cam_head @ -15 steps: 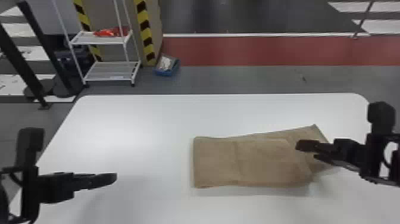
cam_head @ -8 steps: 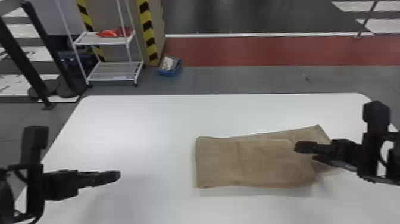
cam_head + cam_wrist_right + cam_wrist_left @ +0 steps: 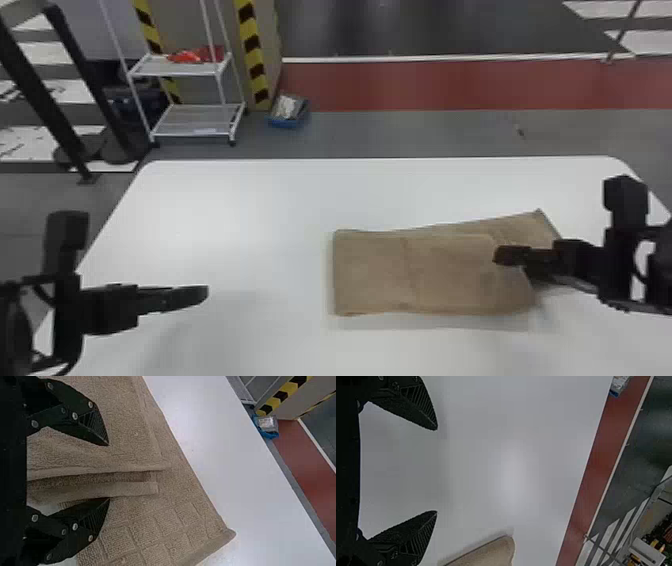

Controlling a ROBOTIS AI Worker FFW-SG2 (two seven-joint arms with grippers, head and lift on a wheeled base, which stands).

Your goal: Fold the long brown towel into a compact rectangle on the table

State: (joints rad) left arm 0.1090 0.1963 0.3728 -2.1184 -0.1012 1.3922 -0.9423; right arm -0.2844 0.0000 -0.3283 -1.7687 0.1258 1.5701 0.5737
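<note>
Seemingly mid-fold near right edge of table (image 3: 225, 210), with empty left gripper (image 3: 436, 470) wide, empty right gripper (image 3: 109, 471) half-open, to pinch towel (image 3: 415, 275) layers next.

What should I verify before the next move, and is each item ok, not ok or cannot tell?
1. Right claw open and at the towel: ok.
2. Folded layers' edges between the right claw's fingers, as the right wrist view shows them: ok.
3. Right claw low enough to catch those edges: cannot tell; the height over the cloth is unclear.
4. Left claw open and away from the towel: ok, off to the towel's left.
5. Layers lined up: not ok; the lower layer juts out at an angle at the far right.
</note>
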